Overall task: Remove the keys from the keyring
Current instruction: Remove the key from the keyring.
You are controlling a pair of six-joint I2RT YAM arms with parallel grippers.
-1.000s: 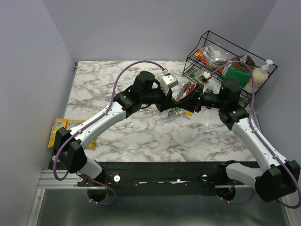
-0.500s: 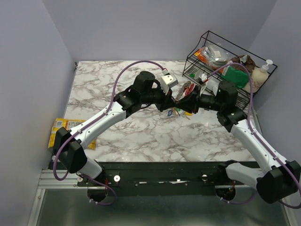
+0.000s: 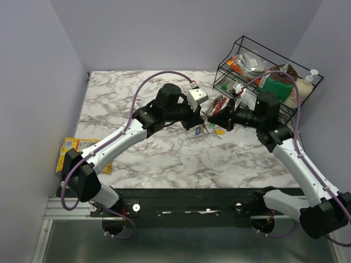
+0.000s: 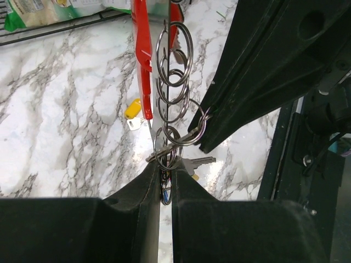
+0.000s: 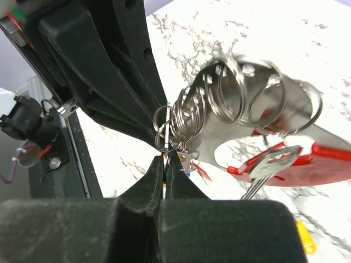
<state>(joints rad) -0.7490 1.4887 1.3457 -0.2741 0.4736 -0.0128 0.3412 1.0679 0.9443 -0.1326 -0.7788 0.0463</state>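
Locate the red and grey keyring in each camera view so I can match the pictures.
Top external: keyring just right of centre.
Left wrist: top centre, its red strip running down the frame.
Right wrist: right half, grey plate with the red body below it.
Shared landmark: the loose yellow-tagged key.

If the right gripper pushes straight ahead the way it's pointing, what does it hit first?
The right gripper has the small split rings on the keyring right at its tips, so those first; just behind them, the left gripper facing it. Depth is hard to judge.
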